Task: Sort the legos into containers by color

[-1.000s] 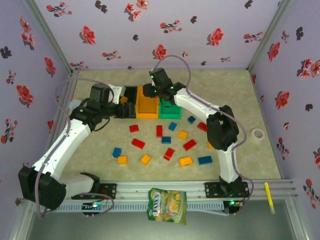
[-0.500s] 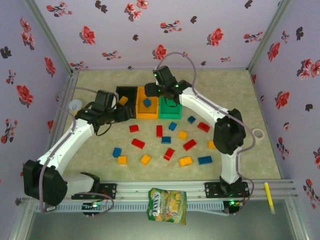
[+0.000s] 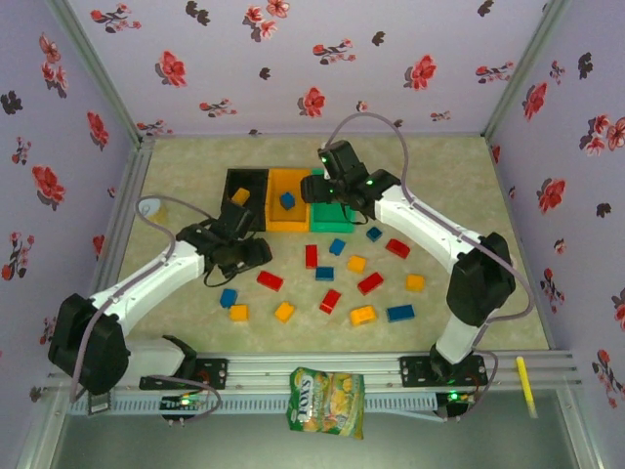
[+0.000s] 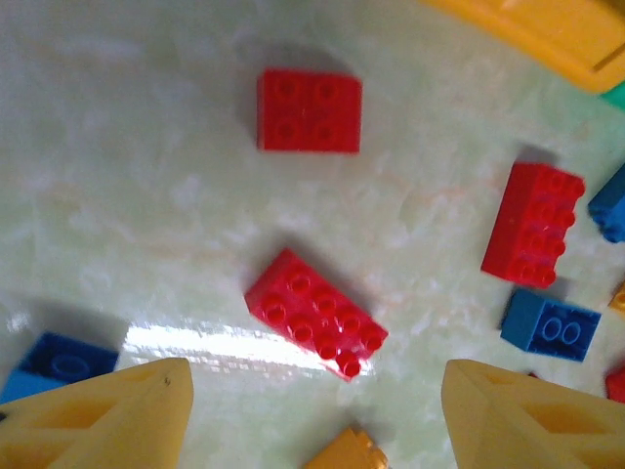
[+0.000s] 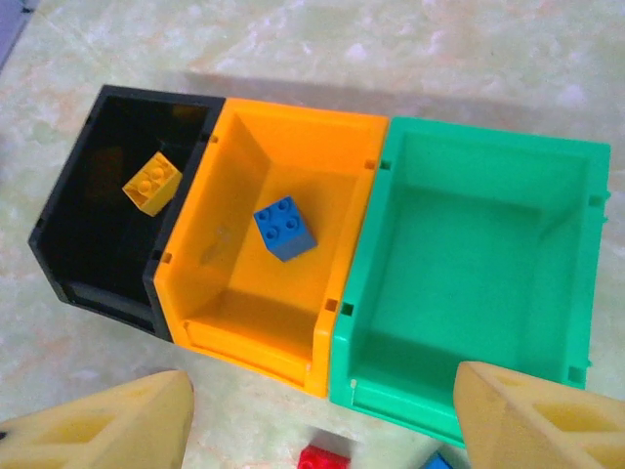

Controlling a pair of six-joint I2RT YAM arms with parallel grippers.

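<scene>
Pick-up step: the left gripper (image 4: 312, 376) is hovering, fingers spread and empty, over a long red brick (image 4: 315, 313) in front of the orange bin (image 5: 210, 283), needing to descend and close across it. The right gripper (image 5: 320, 376), likewise spread and empty, is hanging above that bin, a blue brick (image 5: 284, 229) lying inside

Red brick (image 5: 322, 457) and blue brick (image 5: 437, 463) just in front of green bin (image 5: 479, 283): both clipped by frame bottom. Top view: right arm (image 3: 420, 217) covers green bin's far part.
</scene>
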